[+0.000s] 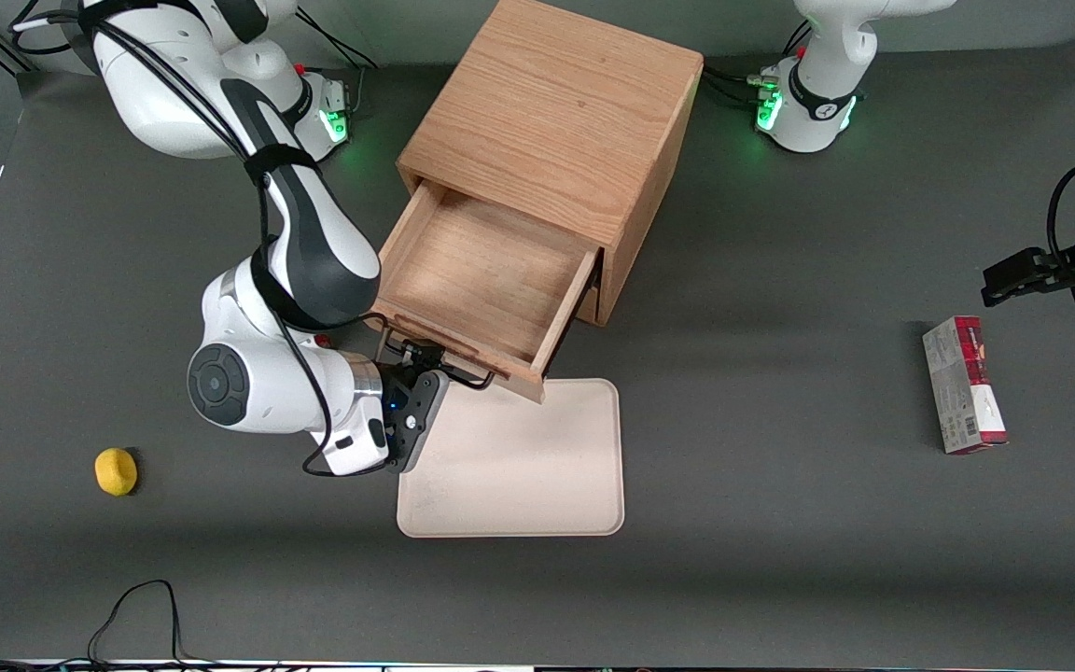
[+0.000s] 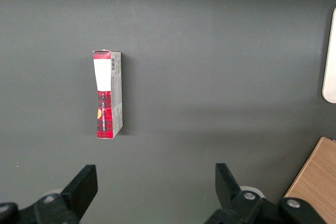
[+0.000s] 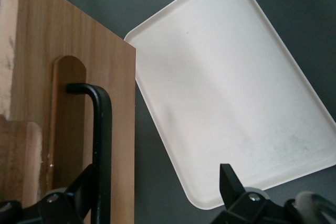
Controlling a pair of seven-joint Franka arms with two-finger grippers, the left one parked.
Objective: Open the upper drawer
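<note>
Now upper drawer (image 1: pixel 491 280) pulled out — tool (image 1: pixel 425 366) at its black handle (image 3: pixel 100 145), fingers apart

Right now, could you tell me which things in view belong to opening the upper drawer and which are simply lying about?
Belonging to the job:
- upper drawer, pulled well out
- its black handle
- gripper, open, at that handle

Lying about:
- white tray
- yellow lemon
- red and grey box

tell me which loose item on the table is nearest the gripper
The cream tray: the gripper, at the upper drawer's handle, hangs right at its edge; the lemon and red box lie far off.
</note>
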